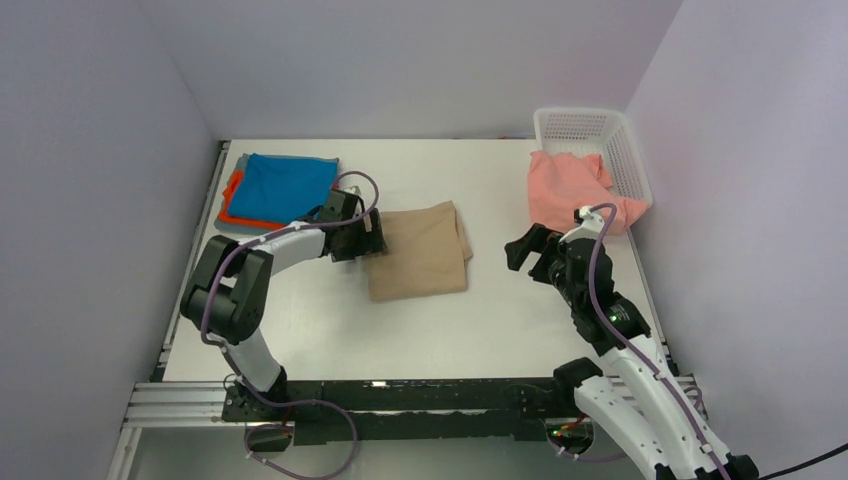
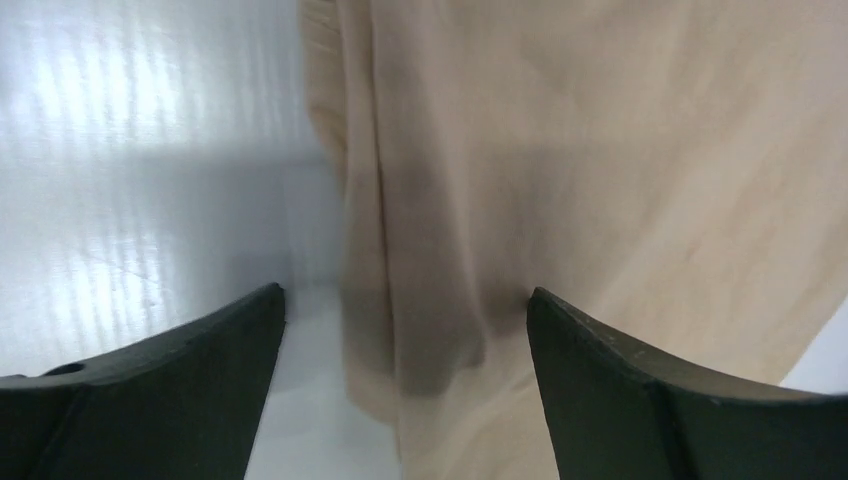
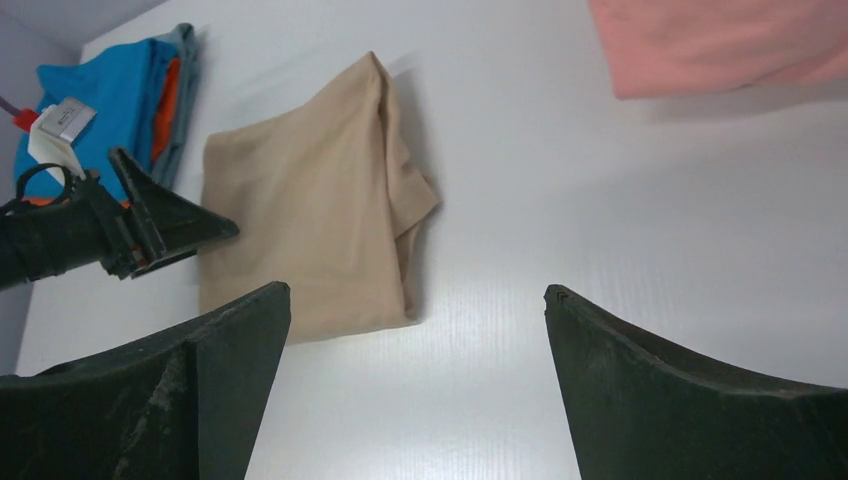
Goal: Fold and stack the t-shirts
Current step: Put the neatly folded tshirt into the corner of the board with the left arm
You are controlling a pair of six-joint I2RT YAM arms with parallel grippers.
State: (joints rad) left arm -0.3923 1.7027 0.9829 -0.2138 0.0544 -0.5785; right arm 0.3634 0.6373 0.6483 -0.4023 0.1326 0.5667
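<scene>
Lying within the spread left claw (image 2: 405, 292), an edge of the tan t-shirt (image 2: 560, 150) is seen. The right claw (image 3: 416, 288) is held spread, empty.

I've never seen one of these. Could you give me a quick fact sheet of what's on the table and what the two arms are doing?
Centre: tan t-shirt, folded, flat on the table
Far left: stack with blue t-shirt on top, orange t-shirt and grey t-shirt under it
Far right: salmon-pink t-shirt spilling from white basket
Left gripper: open, over the tan shirt's left edge
Right gripper: open, holding nothing, above the table
</scene>
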